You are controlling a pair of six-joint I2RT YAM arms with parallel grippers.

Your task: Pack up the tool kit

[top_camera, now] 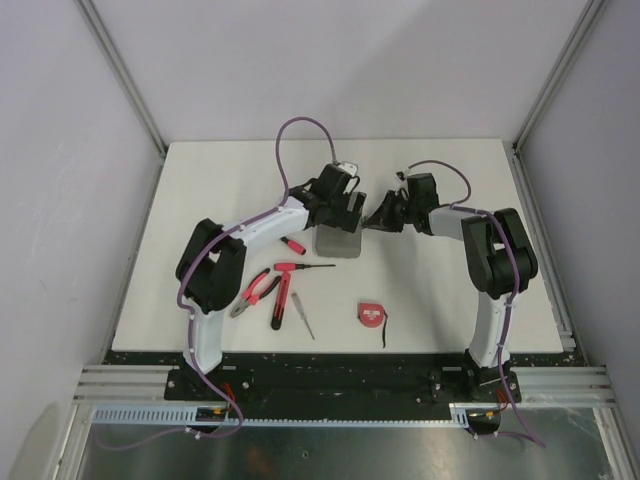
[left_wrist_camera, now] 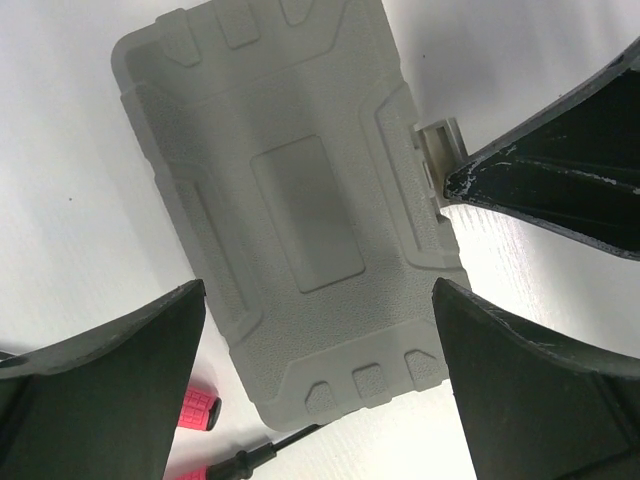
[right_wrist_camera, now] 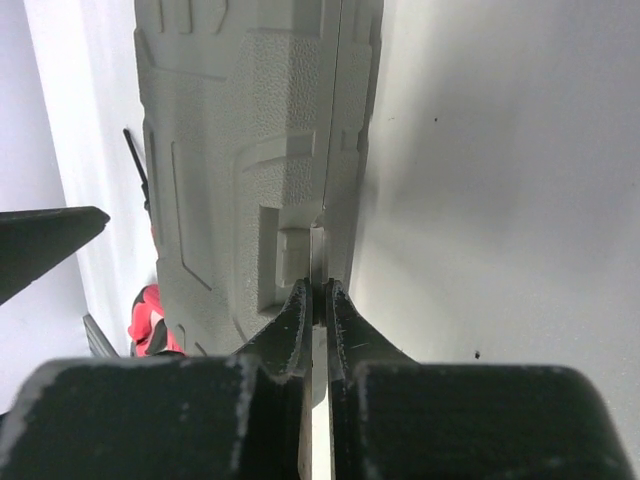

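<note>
The grey tool kit case point(top_camera: 336, 243) lies closed and flat at the table's middle. My left gripper point(top_camera: 340, 205) hovers over it, open and empty; in the left wrist view its fingers point(left_wrist_camera: 110, 380) straddle the case point(left_wrist_camera: 300, 200) near one short end. My right gripper point(top_camera: 375, 222) is at the case's right side, shut on the thin latch tab point(right_wrist_camera: 318, 250) at the seam of the case point(right_wrist_camera: 230, 150); that latch also shows in the left wrist view point(left_wrist_camera: 440, 150). Red-and-black pliers point(top_camera: 255, 290), screwdrivers point(top_camera: 279, 300) and a tape measure point(top_camera: 371, 314) lie loose in front.
A small red-handled tool point(top_camera: 293, 245) lies just left of the case, and a screwdriver shaft point(left_wrist_camera: 270, 450) points at its near corner. A thin screwdriver point(top_camera: 303, 320) lies near the front edge. Aluminium frame rails border the table.
</note>
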